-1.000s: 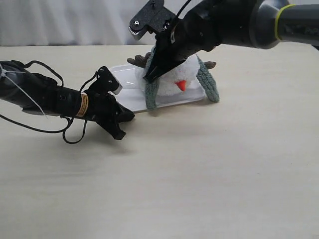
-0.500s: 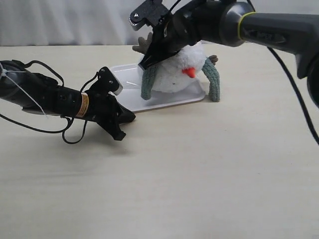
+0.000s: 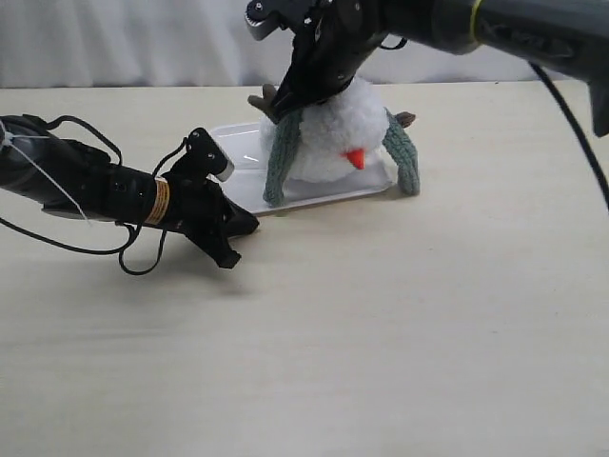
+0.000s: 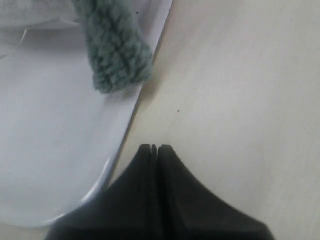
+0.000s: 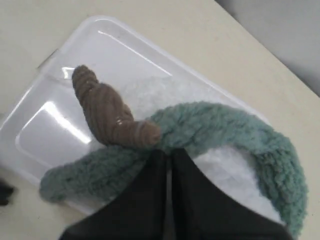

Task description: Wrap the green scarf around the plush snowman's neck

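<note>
Plush snowman (image 3: 328, 138) rests on white tray (image 3: 243, 190) near the desk's far edge | green scarf (image 3: 279, 167) draped over it, ends hanging either side (one past the tray's rim) | right gripper (image 5: 167, 152) clamped on the scarf beside brown twig arm (image 5: 107, 112) | left gripper (image 4: 154, 148) fingers together, empty, beside the tray.

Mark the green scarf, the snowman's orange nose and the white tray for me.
green scarf (image 3: 278, 164), exterior view, hanging end on the view's left.
orange nose (image 3: 356, 158), exterior view, the nose's middle.
white tray (image 3: 243, 179), exterior view, bare floor beside the snowman.
</note>
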### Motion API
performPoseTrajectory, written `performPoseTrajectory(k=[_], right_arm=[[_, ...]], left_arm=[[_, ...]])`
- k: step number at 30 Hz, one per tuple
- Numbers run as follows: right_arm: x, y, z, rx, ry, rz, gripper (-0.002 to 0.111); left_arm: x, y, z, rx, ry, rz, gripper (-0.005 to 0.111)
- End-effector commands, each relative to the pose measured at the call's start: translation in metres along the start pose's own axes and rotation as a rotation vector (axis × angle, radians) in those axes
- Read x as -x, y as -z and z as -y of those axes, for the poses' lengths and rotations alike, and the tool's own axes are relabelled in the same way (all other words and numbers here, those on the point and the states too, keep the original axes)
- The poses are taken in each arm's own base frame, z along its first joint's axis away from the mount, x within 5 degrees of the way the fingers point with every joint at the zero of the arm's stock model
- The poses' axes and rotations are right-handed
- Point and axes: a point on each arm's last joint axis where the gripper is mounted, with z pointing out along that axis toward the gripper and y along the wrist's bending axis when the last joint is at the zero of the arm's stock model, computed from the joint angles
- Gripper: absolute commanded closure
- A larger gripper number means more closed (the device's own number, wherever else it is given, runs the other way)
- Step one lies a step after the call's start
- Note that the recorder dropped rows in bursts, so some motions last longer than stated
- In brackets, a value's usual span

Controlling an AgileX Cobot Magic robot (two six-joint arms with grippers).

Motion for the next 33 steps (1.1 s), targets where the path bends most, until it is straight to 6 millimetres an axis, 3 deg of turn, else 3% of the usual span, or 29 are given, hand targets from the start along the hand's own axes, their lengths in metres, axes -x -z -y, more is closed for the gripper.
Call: performPoseTrajectory(k=[1, 6, 10, 15, 16, 20, 25, 28, 33], right_arm=[[0.006, 0.046, 0.003, 0.053, 0.013, -0.025, 0.098], [0.008, 0.087, 0.008, 0.053, -0.015, -0.035, 0.083], [-0.011, 0.104, 0.003, 0.111, 0.017, -0.21, 0.076], [-0.037, 0.088, -0.01, 0.153, 0.106, -0.307, 0.055], [-0.049, 0.078, -0.016, 0.144, 0.164, -0.361, 0.05], [-0.078, 0.045, -0.015, -0.052, 0.299, -0.358, 0.049], [-0.078, 0.025, -0.029, -0.047, 0.377, -0.171, 0.049], [-0.08, 0.012, -0.025, -0.127, 0.362, -0.165, 0.05], [-0.061, 0.018, -0.018, -0.277, 0.341, -0.019, 0.064]], left_arm=[[0.002, 0.0, 0.001, -0.007, 0.013, 0.011, 0.107], [0.003, 0.0, 0.002, -0.017, 0.024, 0.021, 0.107], [0.003, 0.0, 0.002, -0.02, 0.024, 0.024, 0.107], [0.006, 0.0, 0.002, -0.029, 0.034, 0.037, 0.107], [0.006, 0.0, 0.002, -0.032, 0.033, 0.039, 0.107], [0.008, 0.0, 0.005, -0.066, 0.032, 0.069, 0.107], [0.009, 0.0, 0.004, -0.058, 0.016, 0.074, 0.107], [0.008, 0.0, 0.001, -0.03, 0.02, 0.067, 0.107], [0.008, 0.0, 0.001, -0.026, 0.019, 0.065, 0.107]])
